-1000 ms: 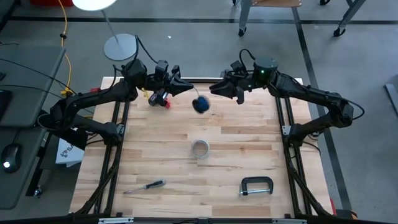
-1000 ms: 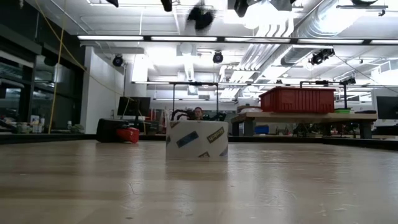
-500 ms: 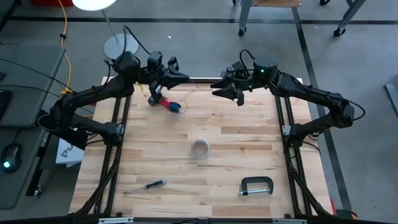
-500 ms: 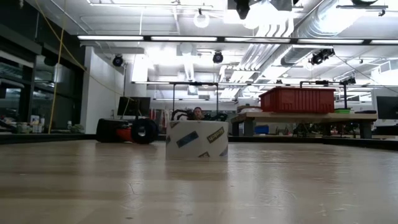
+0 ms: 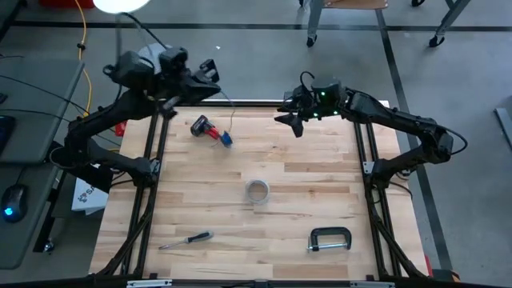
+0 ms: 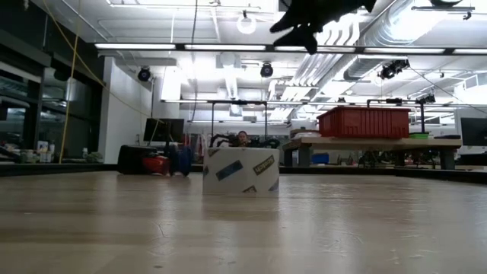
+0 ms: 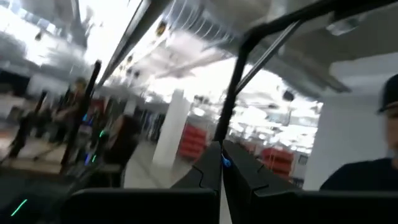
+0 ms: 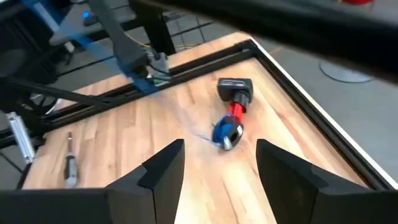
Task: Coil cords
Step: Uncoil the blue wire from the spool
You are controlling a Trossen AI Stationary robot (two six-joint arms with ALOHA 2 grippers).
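One thin blue cord (image 5: 227, 138) lies upper-left (left fingers (image 5: 214, 85) pinch its tail); I'd lower right fingers (image 5: 293, 122), spread.

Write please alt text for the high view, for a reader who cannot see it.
Seen from above, the left gripper, shut, is raised past the table's far edge, pulling a thin cord up from a blue bundle. The open right gripper hovers empty nearby.
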